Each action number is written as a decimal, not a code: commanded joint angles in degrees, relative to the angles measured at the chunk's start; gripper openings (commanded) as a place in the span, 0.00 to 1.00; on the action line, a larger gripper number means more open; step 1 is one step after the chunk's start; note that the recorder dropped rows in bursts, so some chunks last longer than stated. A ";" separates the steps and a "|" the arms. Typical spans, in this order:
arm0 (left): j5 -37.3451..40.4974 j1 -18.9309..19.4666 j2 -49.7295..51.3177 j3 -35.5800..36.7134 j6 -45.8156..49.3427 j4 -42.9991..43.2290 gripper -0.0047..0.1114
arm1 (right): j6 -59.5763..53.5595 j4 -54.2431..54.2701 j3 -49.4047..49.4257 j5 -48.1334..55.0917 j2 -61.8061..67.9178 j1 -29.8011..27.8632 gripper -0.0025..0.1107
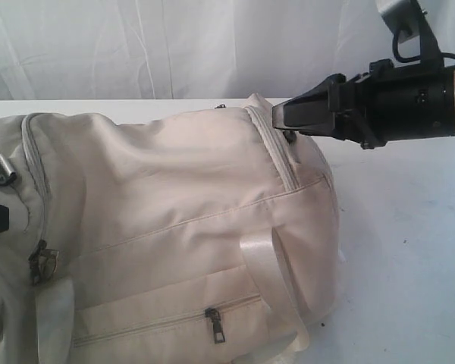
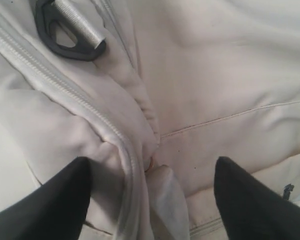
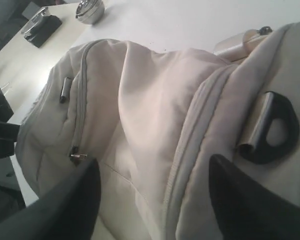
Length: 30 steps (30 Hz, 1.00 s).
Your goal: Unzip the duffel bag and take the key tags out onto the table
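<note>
The cream duffel bag (image 1: 174, 220) lies on its side across the white table (image 1: 409, 250), with every zipper I can see shut. My right gripper (image 1: 286, 114) hovers at the bag's top right end. In the right wrist view it (image 3: 157, 200) is open and straddles the end zipper (image 3: 192, 155), beside a black D-ring (image 3: 272, 127). My left gripper (image 2: 150, 200) is open right over the bag's other end, with a zipper seam (image 2: 65, 90) and a folded fabric tab (image 2: 165, 200) between its fingers (image 2: 45, 205). The key tags are hidden.
A front pocket zipper with a metal pull (image 1: 214, 324) faces the exterior camera. A second pull (image 1: 42, 262) and a D-ring (image 1: 0, 168) sit at the bag's left end. Metal items (image 3: 90, 10) stand far off on the table. White curtain behind.
</note>
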 commanded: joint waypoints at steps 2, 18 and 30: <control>-0.51 -0.11 3.75 -0.04 0.39 -1.32 0.60 | -0.45 0.43 0.24 -0.72 1.62 0.32 0.52; -1.10 -0.11 4.93 -0.04 2.29 -1.74 0.04 | -6.13 0.43 0.24 13.28 7.34 7.50 0.37; -3.94 -0.11 3.32 -0.04 0.11 10.66 0.04 | -5.88 0.43 0.13 15.67 6.07 1.25 0.05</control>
